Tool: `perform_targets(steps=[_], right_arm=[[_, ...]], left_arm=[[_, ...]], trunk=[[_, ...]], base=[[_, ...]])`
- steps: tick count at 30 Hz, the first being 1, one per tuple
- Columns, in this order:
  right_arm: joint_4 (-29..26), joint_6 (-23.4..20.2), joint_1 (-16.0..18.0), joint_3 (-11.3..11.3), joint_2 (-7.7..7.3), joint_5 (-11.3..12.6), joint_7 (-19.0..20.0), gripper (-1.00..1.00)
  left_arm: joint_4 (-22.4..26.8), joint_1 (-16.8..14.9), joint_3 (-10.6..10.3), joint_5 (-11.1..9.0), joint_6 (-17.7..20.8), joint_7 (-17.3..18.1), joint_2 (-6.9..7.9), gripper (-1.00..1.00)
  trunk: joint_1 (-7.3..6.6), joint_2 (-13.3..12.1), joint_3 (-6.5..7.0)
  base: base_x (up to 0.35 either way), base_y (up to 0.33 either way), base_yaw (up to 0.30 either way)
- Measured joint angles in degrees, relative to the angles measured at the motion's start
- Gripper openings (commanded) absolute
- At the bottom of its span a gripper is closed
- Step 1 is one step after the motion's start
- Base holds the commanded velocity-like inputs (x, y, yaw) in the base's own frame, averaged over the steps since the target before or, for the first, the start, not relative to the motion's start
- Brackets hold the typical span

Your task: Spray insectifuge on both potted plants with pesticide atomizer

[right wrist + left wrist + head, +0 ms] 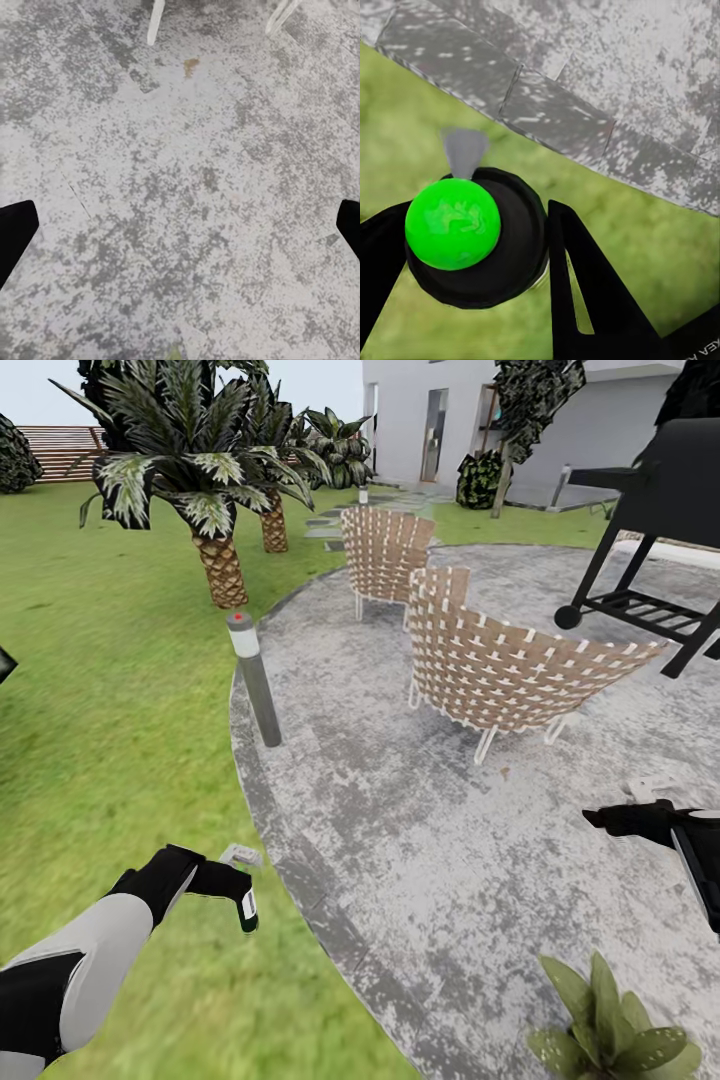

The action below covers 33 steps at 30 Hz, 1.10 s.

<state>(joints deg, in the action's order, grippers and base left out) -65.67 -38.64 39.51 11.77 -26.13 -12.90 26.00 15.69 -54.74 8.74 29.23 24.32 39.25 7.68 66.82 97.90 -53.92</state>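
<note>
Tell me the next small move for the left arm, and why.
Probably swing the left gripper rightward toward the potted plant at the patio's near edge. Its fingers already clamp the pesticide atomizer, which hangs over grass, well left of the plant.

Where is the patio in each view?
Head: the patio spans centre and right; its curved kerb passes the left end effector.
Left wrist: paving beyond the grass, past the gripped atomizer.
Right wrist: paving beneath the open right end effector, chair legs ahead.
Shared landmark: the kerb for head and left wrist; chair legs for head and right wrist.
</note>
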Motion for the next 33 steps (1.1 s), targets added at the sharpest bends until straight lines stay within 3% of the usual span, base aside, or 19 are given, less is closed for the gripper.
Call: perform_targets(steps=[13,21,33], right_arm=[[0.5,0.0,0.0,0.0,0.01,0.0,0.0,1.0],[0.5,0.0,0.0,0.0,0.0,0.0,0.0,1.0],[0.9,0.0,0.0,-0.1,0.09,0.1,0.1,1.0]], left_arm=[[-0.1,0.0,0.0,-0.1,0.0,0.0,-0.09,-1.0],[-0.1,0.0,0.0,0.0,0.0,0.0,-0.1,-1.0],[-0.1,0.0,0.0,0.0,0.0,0.1,-0.09,-1.0]], trunk=[[0.0,0.0,0.01],[0.01,0.0,0.26],[0.03,0.0,0.46]], base=[[0.299,0.181,-0.007],[0.282,0.2,-0.165],[0.112,0.097,-0.072]])
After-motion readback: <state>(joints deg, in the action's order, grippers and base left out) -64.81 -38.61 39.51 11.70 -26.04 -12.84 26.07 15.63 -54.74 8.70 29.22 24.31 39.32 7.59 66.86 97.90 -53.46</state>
